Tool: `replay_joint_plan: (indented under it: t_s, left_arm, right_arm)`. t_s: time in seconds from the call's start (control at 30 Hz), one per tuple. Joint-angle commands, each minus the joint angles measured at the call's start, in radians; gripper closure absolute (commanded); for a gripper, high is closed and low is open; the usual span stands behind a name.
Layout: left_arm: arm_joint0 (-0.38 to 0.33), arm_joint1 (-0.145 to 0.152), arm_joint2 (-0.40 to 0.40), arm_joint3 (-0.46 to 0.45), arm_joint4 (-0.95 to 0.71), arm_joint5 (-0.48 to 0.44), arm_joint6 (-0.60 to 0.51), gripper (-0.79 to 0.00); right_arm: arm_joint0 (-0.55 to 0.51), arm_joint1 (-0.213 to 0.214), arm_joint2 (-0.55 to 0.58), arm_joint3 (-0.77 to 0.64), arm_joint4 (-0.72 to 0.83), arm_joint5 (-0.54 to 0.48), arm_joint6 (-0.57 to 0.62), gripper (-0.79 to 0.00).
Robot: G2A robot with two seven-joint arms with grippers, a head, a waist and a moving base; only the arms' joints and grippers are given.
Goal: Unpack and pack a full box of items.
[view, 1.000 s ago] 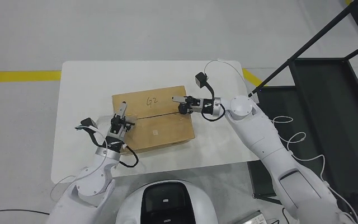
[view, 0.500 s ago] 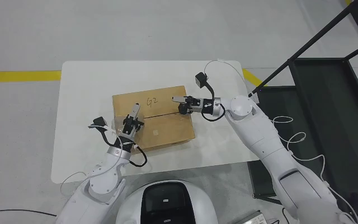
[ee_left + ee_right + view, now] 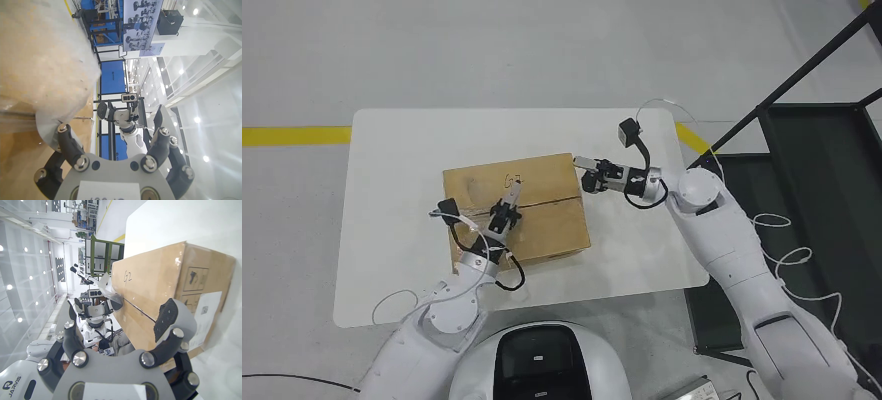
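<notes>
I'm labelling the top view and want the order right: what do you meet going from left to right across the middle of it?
Table's bare left side → box → right gripper at the box's right edge → dark rack.

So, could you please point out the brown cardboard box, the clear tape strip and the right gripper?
brown cardboard box (image 3: 547,228), top view, on its near top flap.
clear tape strip (image 3: 106,285), right wrist view, on its lifted loose end.
right gripper (image 3: 584,172), top view, midway between its open fingertips.
</notes>
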Motion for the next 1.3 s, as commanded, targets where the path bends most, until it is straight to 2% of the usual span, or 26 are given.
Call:
replay_joint_plan:
  t_s: [0.0, 0.53, 0.7, 0.8, 0.9, 1.03, 1.27]
  left_arm:
    - [-0.013, -0.007, 0.015, 0.007, 0.013, -0.004, 0.000, -0.785]
    - [-0.126, -0.072, 0.114, 0.120, 0.027, 0.018, -0.009, -0.785]
    - [-0.150, -0.093, 0.136, 0.137, 0.008, 0.020, -0.012, -0.785]
    - [-0.150, -0.103, 0.134, 0.114, -0.037, 0.017, -0.010, -0.785]
    - [-0.126, -0.104, 0.110, 0.062, -0.074, 0.022, -0.021, -0.785]
    - [-0.068, -0.090, 0.048, -0.033, -0.077, 0.054, -0.056, -0.785]
    - [0.095, -0.045, -0.097, -0.205, 0.007, 0.099, -0.210, -0.785]
  right_arm:
    - [-0.021, 0.008, 0.026, -0.022, -0.006, 0.012, -0.002, -0.785]
    - [-0.139, 0.046, 0.157, -0.138, -0.042, 0.080, -0.041, -0.785]
    - [-0.177, 0.058, 0.205, -0.181, -0.054, 0.099, -0.055, -0.785]
    - [-0.193, 0.062, 0.218, -0.203, -0.056, 0.109, -0.056, -0.785]
    - [-0.198, 0.063, 0.219, -0.216, -0.055, 0.111, -0.054, -0.785]
    - [-0.182, 0.061, 0.199, -0.211, -0.069, 0.098, -0.055, -0.785]
    - [-0.142, 0.056, 0.161, -0.183, -0.111, 0.014, -0.063, -0.785]
